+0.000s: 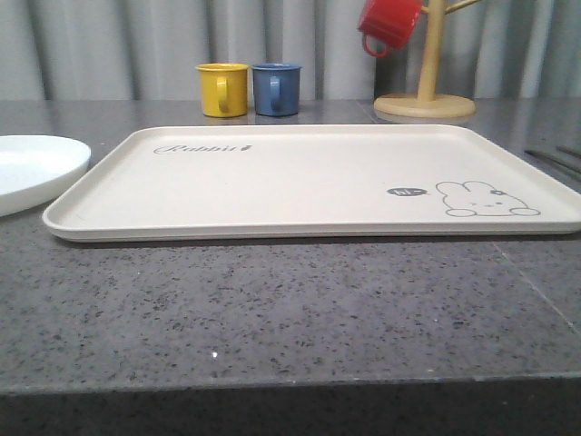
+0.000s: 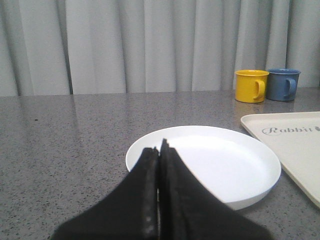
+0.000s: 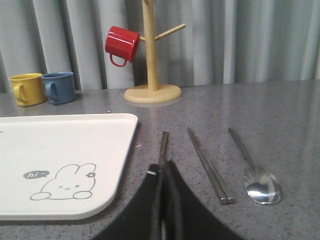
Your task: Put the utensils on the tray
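In the front view, the tray (image 1: 309,182) is lying across the middle of the table (image 1: 290,309) with nothing on it; a white plate (image 1: 36,168) is sitting just beside its left end, and slim dark lines at the right edge, past the tray's right rim, are probably the utensils, though too small to confirm. In the left wrist view, the left gripper (image 2: 159,150) is hovering low at the plate's (image 2: 225,165) near rim with its fingers pressed together and holding nothing; the tray (image 2: 295,145) is lying off to its right side. In the right wrist view, the right gripper (image 3: 161,172) is sitting with its fingers closed, gripping nothing, the tips directly over the near end of the fork (image 3: 163,145). The chopsticks (image 3: 207,165) and the spoon (image 3: 252,167) are lying beside it on the table (image 3: 280,115), all with long axes running away from the wrist, roughly parallel to the tray's (image 3: 65,150) right rim. The right arm is judged the nearer one; its fingers would need opening before any pick.
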